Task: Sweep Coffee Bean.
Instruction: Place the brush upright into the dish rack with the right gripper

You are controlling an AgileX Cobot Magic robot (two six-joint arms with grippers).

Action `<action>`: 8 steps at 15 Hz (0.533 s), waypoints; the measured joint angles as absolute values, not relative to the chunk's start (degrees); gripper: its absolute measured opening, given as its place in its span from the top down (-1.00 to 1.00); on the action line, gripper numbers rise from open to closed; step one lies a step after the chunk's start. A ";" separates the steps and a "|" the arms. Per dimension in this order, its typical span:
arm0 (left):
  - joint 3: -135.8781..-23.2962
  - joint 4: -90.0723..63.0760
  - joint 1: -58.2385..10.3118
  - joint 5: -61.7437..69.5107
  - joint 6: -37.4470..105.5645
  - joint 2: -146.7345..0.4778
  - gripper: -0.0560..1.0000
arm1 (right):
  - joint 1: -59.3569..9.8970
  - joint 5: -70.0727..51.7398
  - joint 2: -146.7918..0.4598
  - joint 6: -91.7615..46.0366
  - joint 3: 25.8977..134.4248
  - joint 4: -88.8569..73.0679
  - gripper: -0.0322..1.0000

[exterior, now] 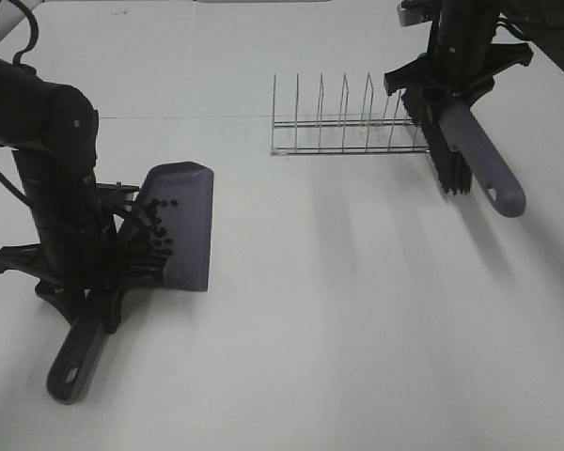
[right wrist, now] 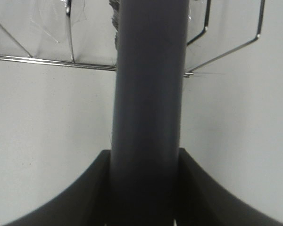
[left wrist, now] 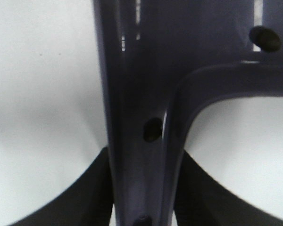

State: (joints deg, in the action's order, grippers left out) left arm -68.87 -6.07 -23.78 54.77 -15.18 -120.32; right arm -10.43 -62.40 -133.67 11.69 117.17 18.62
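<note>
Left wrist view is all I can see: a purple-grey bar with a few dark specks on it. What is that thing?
Observer: It's the handle of a dustpan. The high camera shows the left pincer gripping it.
Operator: And the specks?
Observer: Those are coffee beans, a loose cluster lying inside the pan.
Operator: Is the other arm doing anything?
Observer: The right pincer holds a brush by its handle, next to the end of a wire rack.
</note>
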 joint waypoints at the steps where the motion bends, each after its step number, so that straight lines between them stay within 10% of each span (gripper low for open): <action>1: -68.87 -6.07 -23.78 54.77 -15.18 -120.32 0.29 | -10.26 -63.88 -132.64 10.94 117.17 18.39 0.39; 8: -68.87 -6.07 -23.78 54.77 -15.18 -120.32 0.29 | -10.14 -69.56 -126.80 6.42 113.16 13.87 0.39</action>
